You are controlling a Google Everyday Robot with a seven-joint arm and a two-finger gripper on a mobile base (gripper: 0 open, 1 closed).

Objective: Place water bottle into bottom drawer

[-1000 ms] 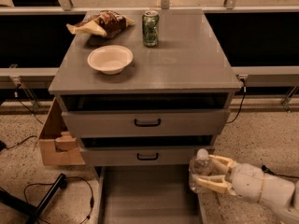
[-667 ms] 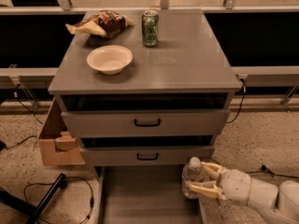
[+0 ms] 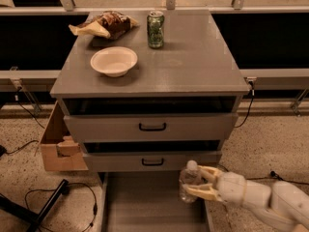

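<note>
The water bottle (image 3: 189, 181) is small, clear, with a white cap, and stands upright in my gripper (image 3: 197, 181) at the lower right. The gripper's cream fingers (image 3: 203, 193) close on it from the right. The bottle hangs over the right side of the bottom drawer (image 3: 145, 207), a long flat grey tray pulled out below the two upper drawers with black handles (image 3: 152, 127). My white arm (image 3: 260, 199) reaches in from the right edge.
On the grey cabinet top (image 3: 193, 66) stand a green drink can (image 3: 155, 29), a cream bowl (image 3: 114, 61) and a snack bag (image 3: 104, 24). A cardboard box (image 3: 58, 146) sits on the floor at the left, with cables and a black bar (image 3: 48, 204).
My gripper has carried the bottle leftwards, from beside the drawer's right wall to over the drawer's right part, staying upright.
</note>
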